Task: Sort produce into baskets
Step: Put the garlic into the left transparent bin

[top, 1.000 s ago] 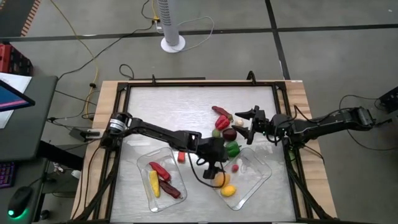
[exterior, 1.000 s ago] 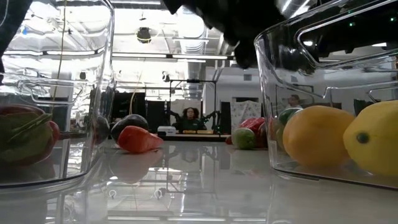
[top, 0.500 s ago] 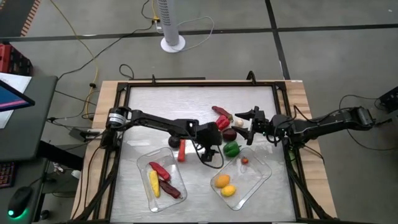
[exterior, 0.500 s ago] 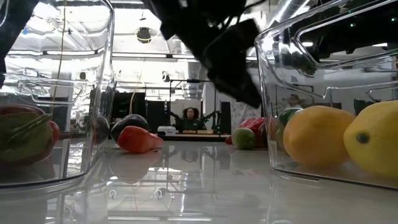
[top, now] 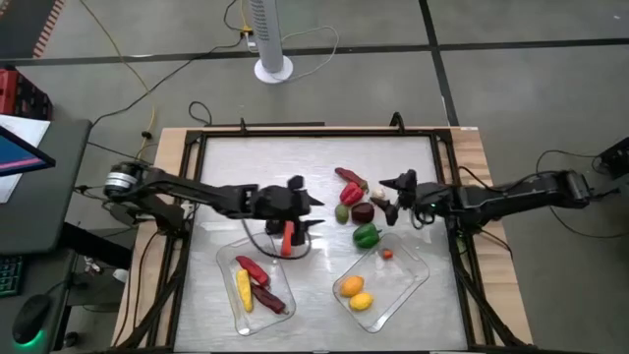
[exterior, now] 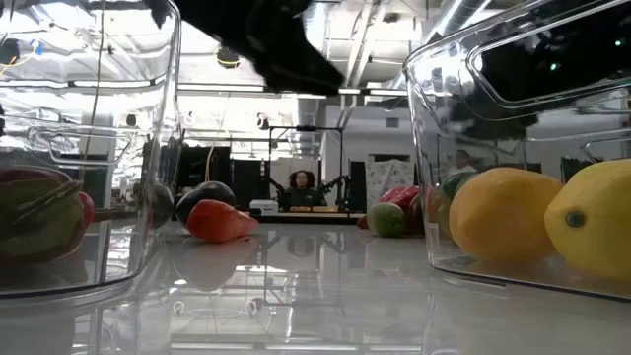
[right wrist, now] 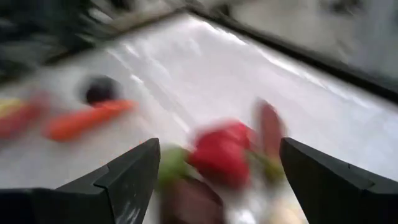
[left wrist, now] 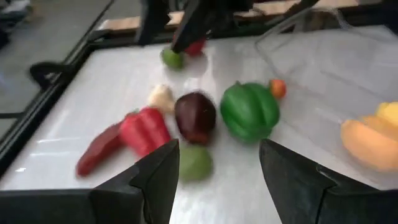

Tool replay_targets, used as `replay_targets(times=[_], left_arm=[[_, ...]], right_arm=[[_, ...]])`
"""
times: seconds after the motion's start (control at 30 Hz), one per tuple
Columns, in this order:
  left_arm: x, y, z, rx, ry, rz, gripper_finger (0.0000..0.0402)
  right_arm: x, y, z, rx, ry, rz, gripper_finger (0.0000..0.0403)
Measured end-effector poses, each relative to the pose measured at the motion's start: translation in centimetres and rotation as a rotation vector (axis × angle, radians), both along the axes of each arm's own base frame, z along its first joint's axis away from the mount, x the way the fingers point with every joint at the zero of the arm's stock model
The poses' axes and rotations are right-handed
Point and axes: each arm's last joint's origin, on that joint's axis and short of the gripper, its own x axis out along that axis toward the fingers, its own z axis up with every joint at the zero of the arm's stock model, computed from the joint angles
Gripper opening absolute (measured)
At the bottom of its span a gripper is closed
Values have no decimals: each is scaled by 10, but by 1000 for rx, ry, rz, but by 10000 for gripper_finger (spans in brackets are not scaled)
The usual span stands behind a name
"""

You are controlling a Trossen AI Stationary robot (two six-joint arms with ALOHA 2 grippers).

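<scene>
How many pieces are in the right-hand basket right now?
3: an orange piece and a yellow piece at the basket's near end, and a small red piece near its far edge. Others may be hidden.

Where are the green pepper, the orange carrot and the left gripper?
green pepper (top: 367,235), high view, middle of its body.
orange carrot (top: 287,239), high view, mid-length.
left gripper (top: 313,211), high view, between its fingertips.

Bright overhead light, table (top: 265,162) glare, wrist views motion-blurred
</scene>
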Motion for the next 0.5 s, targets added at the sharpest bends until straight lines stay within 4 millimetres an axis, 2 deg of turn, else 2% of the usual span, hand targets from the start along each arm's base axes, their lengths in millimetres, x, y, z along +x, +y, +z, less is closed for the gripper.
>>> replay_targets(times=[0.17, 0.33, 0.5], left_arm=[[-34, 3, 2, 19, -87, 27, 208], [-65, 5, 1, 42, -130, 62, 208], [-87, 6, 7, 22, -196, 72, 208]], right_arm=[[-1, -13, -17, 84, 173, -123, 356], [7, -24, -37, 177, 279, -122, 356], [12, -34, -55, 199, 370, -161, 356]])
